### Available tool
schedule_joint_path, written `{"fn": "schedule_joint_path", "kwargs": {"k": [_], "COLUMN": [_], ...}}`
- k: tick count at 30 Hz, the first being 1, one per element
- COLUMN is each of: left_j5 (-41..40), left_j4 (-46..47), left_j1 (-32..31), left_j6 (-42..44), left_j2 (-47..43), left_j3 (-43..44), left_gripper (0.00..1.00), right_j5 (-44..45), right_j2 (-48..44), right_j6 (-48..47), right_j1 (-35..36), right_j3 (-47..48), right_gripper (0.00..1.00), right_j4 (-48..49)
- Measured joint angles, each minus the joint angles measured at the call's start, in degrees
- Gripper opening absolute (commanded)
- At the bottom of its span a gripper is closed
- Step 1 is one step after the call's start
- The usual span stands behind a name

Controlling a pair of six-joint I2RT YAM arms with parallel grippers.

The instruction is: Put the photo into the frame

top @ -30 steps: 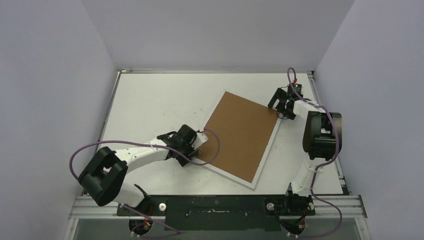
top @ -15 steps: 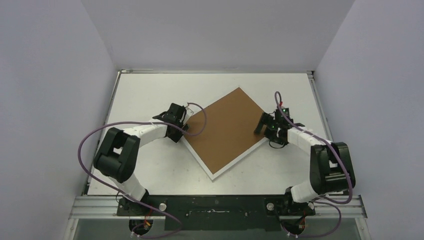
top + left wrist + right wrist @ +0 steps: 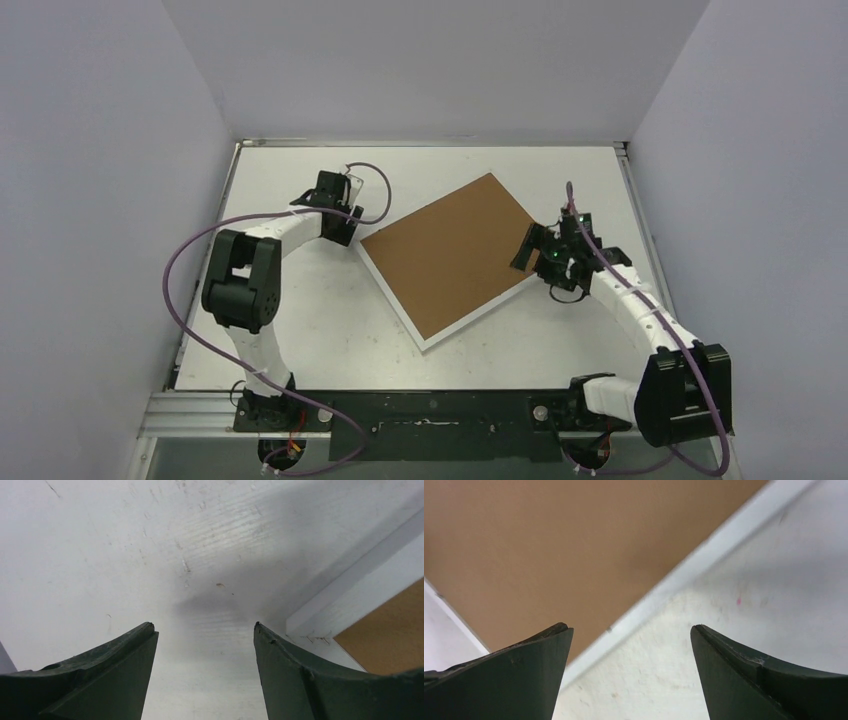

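The white-bordered rectangular picture frame lies flat on the white tabletop, turned diamond-wise, with a plain brown backing board on it. The left gripper sits just beside its left corner, jaws spread, empty. The right gripper sits over its right edge, jaws spread, empty.

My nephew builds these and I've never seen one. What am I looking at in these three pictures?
It is a robot: a left arm and a right arm, bolted at the near edge of a white table. The wide picture comes from a fixed camera overhead; the other two come from cameras on the wrists, so the dark prongs at the bottom are each arm's own fingers. On the table lies a white picture frame with a brown backing board inside its border. No photo shows. The left gripper is open beside the frame's left corner; the right gripper is open at its right edge. Neither holds anything.
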Motion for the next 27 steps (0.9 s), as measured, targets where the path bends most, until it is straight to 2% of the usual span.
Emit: {"fn": "schedule_joint_path", "kwargs": {"k": [4,10,18,27], "left_j5": [3.52,9.16,10.54,11.04], "left_j4": [-2.71,-7.19,-8.02,-7.43], "left_j1": [-0.17,-0.33,-0.44,-0.55], "left_j6": [-1.29,-1.88,-1.88,-3.39], "left_j2": [-2.75,-9.66,-9.38,-5.22], "left_j3": [-2.38,-8.09,-9.25,-7.26], "left_gripper": [0.69,0.69,0.68,0.68], "right_j5": [-0.11,-0.92,-4.98,-10.10], "right_j2": [4.24,18.43,35.36,35.30], "right_j6": [-3.15,-5.22,-2.19,1.14], "right_j1": [-5.60,-13.38,-15.21,-16.13], "right_j3": [12.20,25.79,26.38,19.06], "right_gripper": [0.90,0.90,0.90,0.90], "right_j4": [0.76,6.88,14.21,22.86]}}
